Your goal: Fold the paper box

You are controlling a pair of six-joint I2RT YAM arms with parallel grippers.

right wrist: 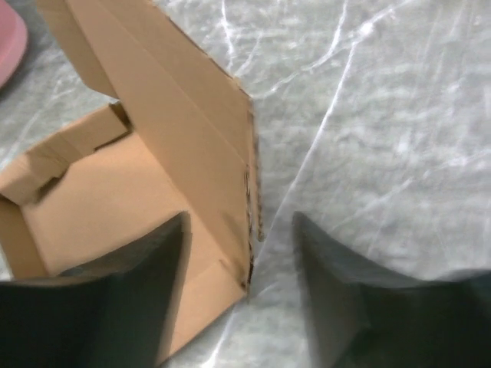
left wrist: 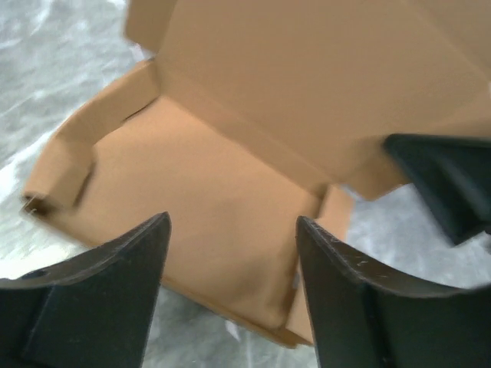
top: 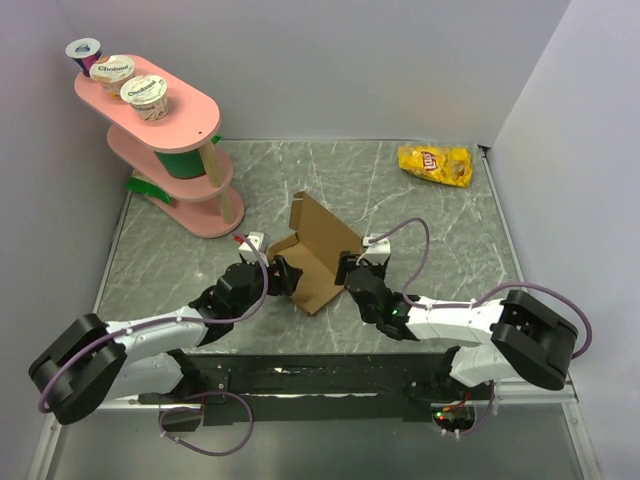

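The paper box is plain brown cardboard, a shallow tray with its lid flap raised, in the middle of the table. My left gripper is open at the box's left near side. In the left wrist view its fingers frame the tray floor without holding it. My right gripper is open at the box's right side. In the right wrist view it straddles the lid's right edge, one finger over the tray and the other over the table. A right finger also shows in the left wrist view.
A pink tiered stand with three yogurt cups stands at the back left. A yellow chip bag lies at the back right. Grey walls close the table on the left, back and right.
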